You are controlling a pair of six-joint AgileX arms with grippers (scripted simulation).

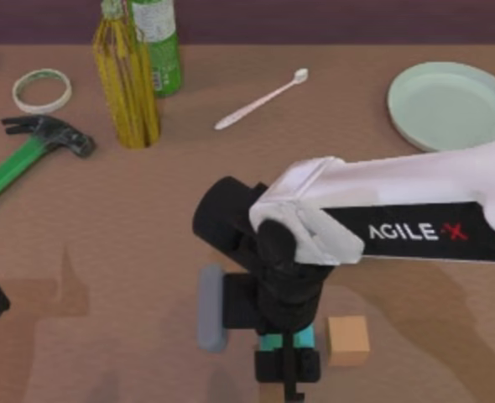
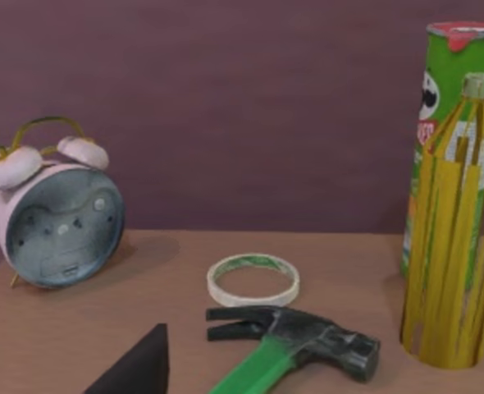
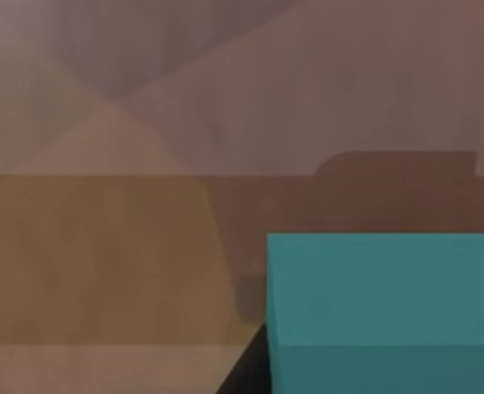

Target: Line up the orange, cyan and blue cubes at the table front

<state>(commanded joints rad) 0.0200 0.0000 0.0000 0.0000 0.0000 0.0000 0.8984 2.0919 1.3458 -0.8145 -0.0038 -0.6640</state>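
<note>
progress looks about halfway: orange cube (image 1: pixel 348 339) rests at the tabletop (image 1: pixel 105 252) front, and right gripper (image 1: pixel 287 353) is just to its left with the cyan cube (image 1: pixel 274 342) between its jaws, low over the front edge. blue cube is not visible, so it seems still to place. left arm is parked at the left edge

A yellow bottle (image 1: pixel 128 84) is being used as the landmark, standing upright near the back edge. A green can (image 1: pixel 156 42) is being seen just behind it, on its right. A hammer (image 1: pixel 29 149) with a green handle is lying to its left, and a tape roll (image 1: pixel 42 91) is lying beyond the hammer's head. A pale pink toothbrush is lying to its right, a pale green plate (image 1: pixel 451 105) farther right. An alarm clock (image 2: pixel 55 216) is being shown left of the tape.
</note>
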